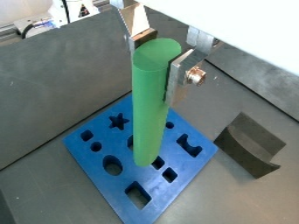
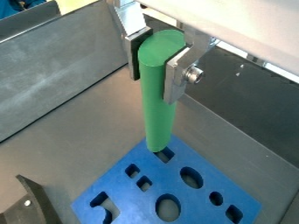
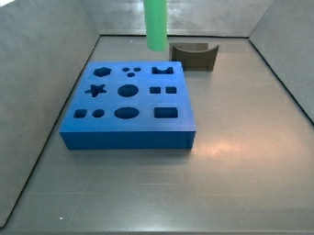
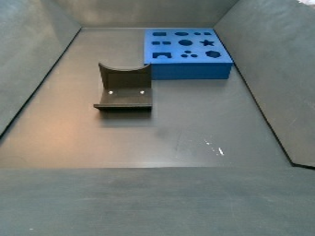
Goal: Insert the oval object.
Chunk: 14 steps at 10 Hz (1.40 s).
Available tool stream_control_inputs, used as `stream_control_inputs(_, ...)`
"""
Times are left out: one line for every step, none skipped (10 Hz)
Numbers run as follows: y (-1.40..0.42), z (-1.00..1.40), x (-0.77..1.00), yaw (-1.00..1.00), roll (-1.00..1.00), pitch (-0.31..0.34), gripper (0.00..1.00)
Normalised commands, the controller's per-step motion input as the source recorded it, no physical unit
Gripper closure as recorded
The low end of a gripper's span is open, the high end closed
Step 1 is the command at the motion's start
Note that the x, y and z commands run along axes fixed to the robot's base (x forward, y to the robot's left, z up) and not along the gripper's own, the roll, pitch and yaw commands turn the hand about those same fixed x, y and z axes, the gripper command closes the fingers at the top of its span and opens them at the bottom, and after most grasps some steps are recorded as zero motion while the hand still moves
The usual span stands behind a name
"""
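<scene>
Green oval object (image 1: 149, 105): one is counted, a single peg, seen in both wrist views and in a side view (image 3: 156, 23).
Gripper (image 1: 158, 57): one is counted, held above the blue block and closed on the peg.
Fingers (image 1: 183, 74): two are counted, one silver plate pressed to each side of the peg.
Blue block (image 3: 128, 130): one is counted.
Cut-outs in the blue block: thirteen are counted in a side view; one star and one large oval are made out among them.
Dark grey curved block (image 4: 123, 88): one is counted.
</scene>
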Motion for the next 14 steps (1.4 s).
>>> stream_control_inputs(0.0,-0.14,0.07,-0.01,0.0,0.0,1.0)
stream_control_inputs(-0.2,-0.3,0.0,-0.95,0.0,0.0,1.0)
stream_control_inputs(0.0,-0.36,0.0,-1.0,-0.01,0.0,1.0)
stream_control_inputs(0.0,-0.33,0.0,-1.0,-0.01,0.0,1.0)
stream_control_inputs(0.0,-0.32,0.0,-1.0,-0.01,0.0,1.0)
stream_control_inputs(0.0,-0.3,0.0,-1.0,0.0,0.0,1.0)
stream_control_inputs(0.0,-0.27,0.0,-1.0,0.0,0.0,1.0)
stream_control_inputs(0.0,-0.2,0.0,-1.0,0.03,0.0,1.0)
stream_control_inputs(0.0,-0.13,0.0,-1.0,0.06,0.0,1.0)
stream_control_inputs(0.0,-0.03,-0.05,-1.0,0.11,0.007,1.0)
stream_control_inputs(-0.04,0.0,-0.09,-0.98,0.15,0.036,1.0)
stream_control_inputs(-0.04,0.0,-0.09,-0.97,0.16,0.044,1.0)
stream_control_inputs(-0.04,0.0,-0.1,-0.97,0.16,0.046,1.0)
stream_control_inputs(-0.04,0.0,-0.09,-0.98,0.16,0.046,1.0)
